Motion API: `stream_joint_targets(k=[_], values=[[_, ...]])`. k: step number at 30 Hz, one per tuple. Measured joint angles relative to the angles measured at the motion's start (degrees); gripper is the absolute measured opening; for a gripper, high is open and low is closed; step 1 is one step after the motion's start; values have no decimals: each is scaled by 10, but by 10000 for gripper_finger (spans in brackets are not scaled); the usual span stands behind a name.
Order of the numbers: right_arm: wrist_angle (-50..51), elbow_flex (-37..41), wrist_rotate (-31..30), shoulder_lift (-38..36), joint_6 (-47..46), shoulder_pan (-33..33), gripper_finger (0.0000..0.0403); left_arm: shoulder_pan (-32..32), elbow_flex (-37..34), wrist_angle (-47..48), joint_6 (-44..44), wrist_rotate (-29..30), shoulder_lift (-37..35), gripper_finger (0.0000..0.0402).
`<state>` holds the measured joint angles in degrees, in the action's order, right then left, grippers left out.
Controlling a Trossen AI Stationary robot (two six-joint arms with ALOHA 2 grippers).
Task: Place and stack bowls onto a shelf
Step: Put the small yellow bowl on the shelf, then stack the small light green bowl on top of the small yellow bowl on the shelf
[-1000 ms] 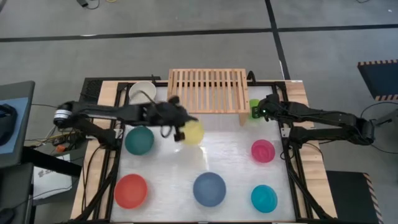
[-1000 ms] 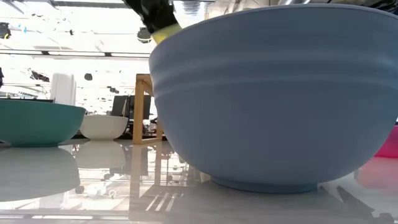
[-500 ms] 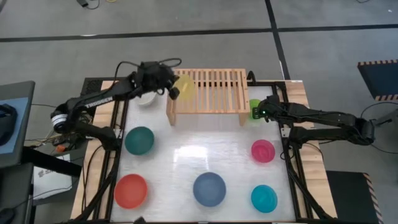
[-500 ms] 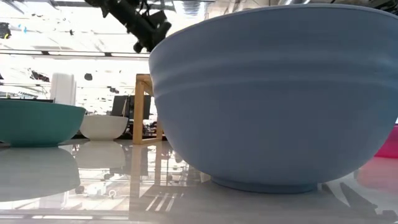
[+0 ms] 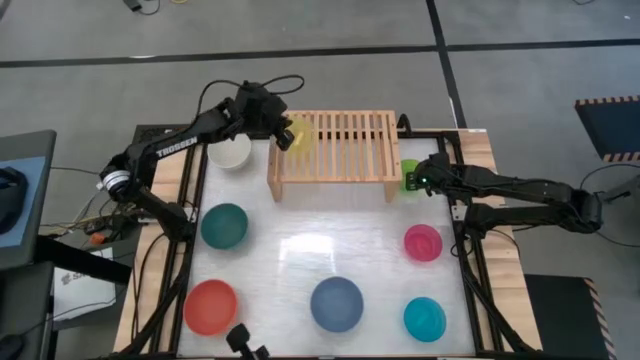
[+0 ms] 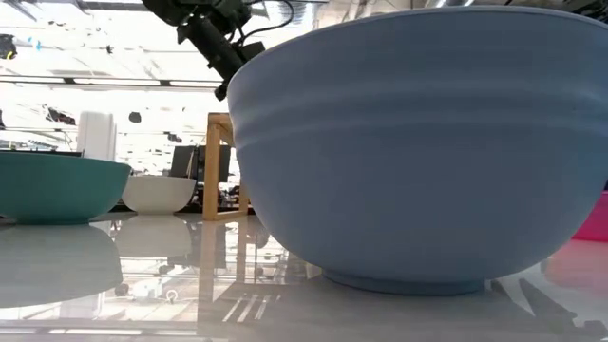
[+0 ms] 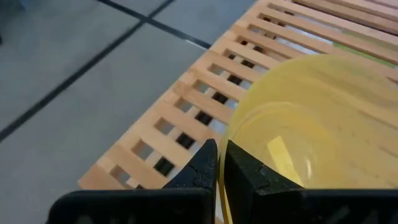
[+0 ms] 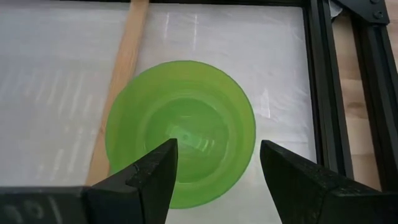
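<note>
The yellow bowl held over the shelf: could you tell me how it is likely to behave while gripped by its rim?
The yellow bowl looks thin-walled and slightly translucent, so probably light and rigid. The left gripper pinches only its rim, so it may pivot or slip. Over the slatted shelf, its round base should sit steadily.

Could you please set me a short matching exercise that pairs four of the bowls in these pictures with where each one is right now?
Things:
1. yellow bowl
2. lime green bowl
3. white bowl
4. slate blue bowl

Places:
A. on the table beside the shelf's left end
B. held by its rim in the left pincer, over the shelf's left end
C. on the table near its front edge, between the red and cyan bowls
D. on the table by the shelf's right leg, below the open right pincer

Pairs: 1-B, 2-D, 3-A, 4-C
</note>
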<state>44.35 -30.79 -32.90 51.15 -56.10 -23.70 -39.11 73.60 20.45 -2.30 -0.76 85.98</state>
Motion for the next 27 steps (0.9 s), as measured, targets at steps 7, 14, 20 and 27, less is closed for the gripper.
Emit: stream_joint_targets(k=[7,14,20,27], values=[[5,0,7,70,-25,-5,255,5,62,90,-22,-17,34,92],[-15,0,8,152,-35,-43,240,14,62,104,-15,-11,-18,163],[-39,-2,9,213,-26,-72,203,77,32,104,-10,10,-87,177],[-26,-1,25,194,-12,-80,99,202,-93,83,17,118,-184,169]])
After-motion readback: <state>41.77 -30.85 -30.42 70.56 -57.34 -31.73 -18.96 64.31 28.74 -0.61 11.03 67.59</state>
